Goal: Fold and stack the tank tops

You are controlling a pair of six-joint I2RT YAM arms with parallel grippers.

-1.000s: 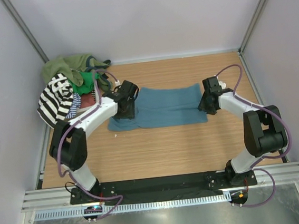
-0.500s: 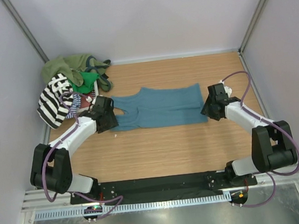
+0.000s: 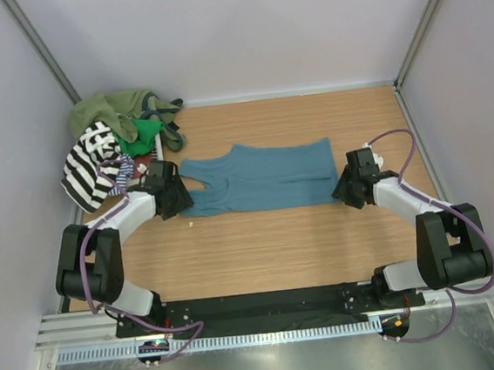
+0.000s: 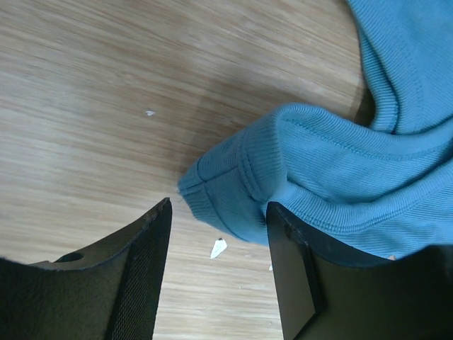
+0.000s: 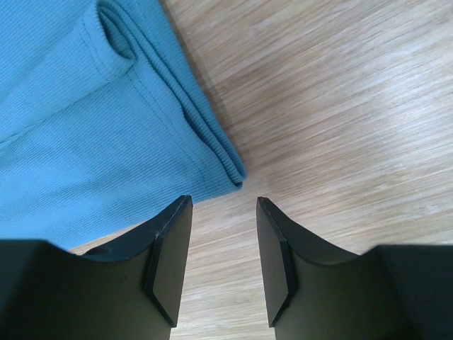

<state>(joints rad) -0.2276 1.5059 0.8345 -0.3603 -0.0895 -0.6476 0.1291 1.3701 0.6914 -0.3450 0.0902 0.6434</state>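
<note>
Teal tank top (image 3: pixel 264 179) flat mid-table, looks folded once lengthwise, cross-fold + stacking left; L gripper (image 4: pixel 219 205) open at strap end, 9 o'clock, R gripper (image 5: pixel 224 199) open by hem corner, 3 o'clock, both empty; heap (image 3: pixel 115 136) at 10 o'clock not yet done.

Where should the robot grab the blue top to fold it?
On the blue top, likely the strap end with the left gripper from the left, the hem corner with the right gripper from the right: both poke out flat.

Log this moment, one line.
teal tank top spread | left gripper open at strap end | right gripper open at hem corner | other tops heaped far-left
</note>
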